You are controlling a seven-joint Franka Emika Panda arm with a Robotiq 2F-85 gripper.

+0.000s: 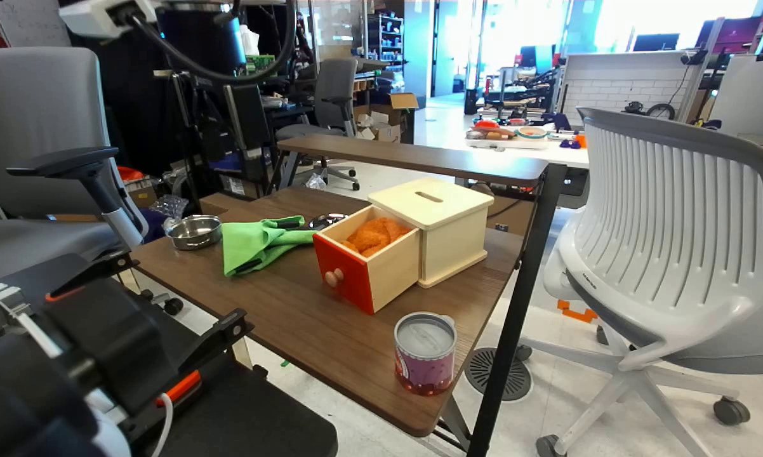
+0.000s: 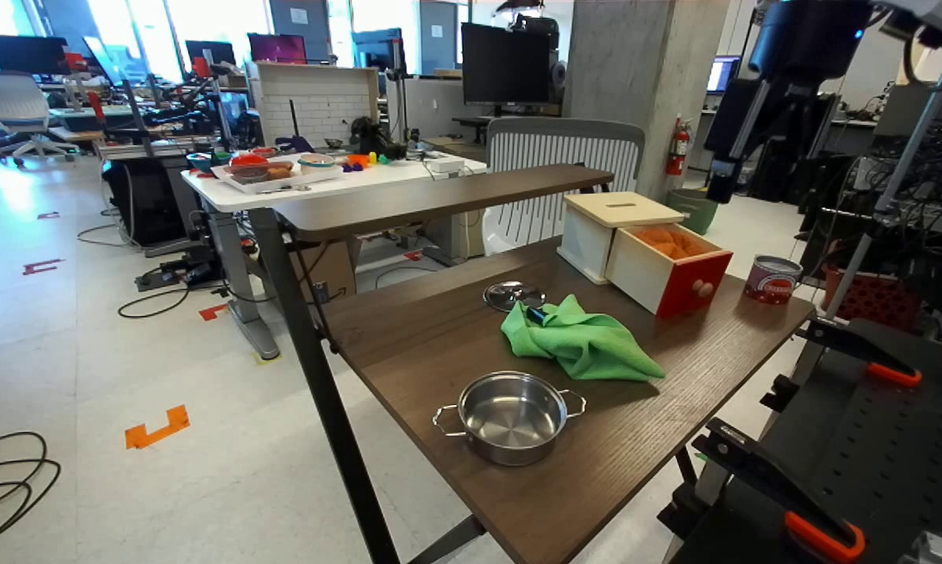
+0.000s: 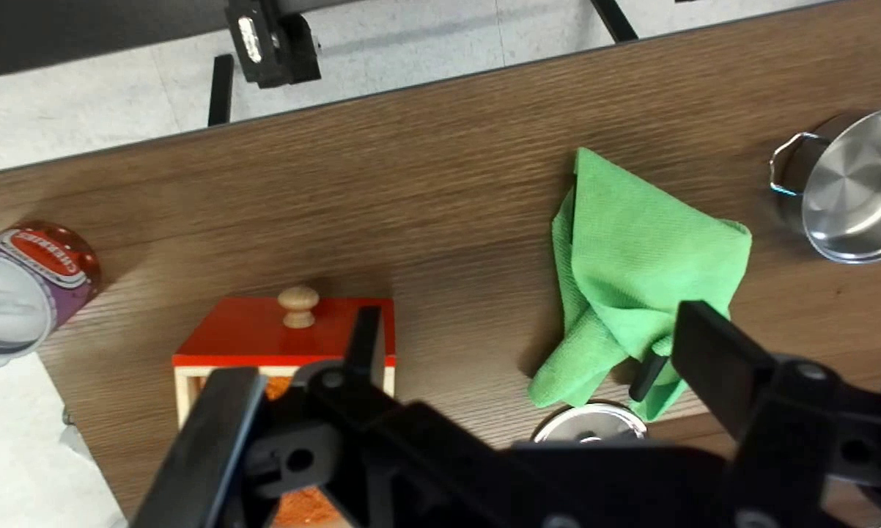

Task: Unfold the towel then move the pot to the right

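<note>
- Gaping wide and empty, the gripper [image 3: 534,330] is presumably spread to admit the green towel [image 3: 649,257], rumpled on the table [image 3: 338,191].
- The pot [image 3: 854,187] stands nearby, likely leaving unfolding room.

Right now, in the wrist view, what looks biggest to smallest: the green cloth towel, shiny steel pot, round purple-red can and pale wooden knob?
1. Green towel
2. Steel pot and round can: look alike, both cut by the frame; unranked
3. Wooden knob
</note>
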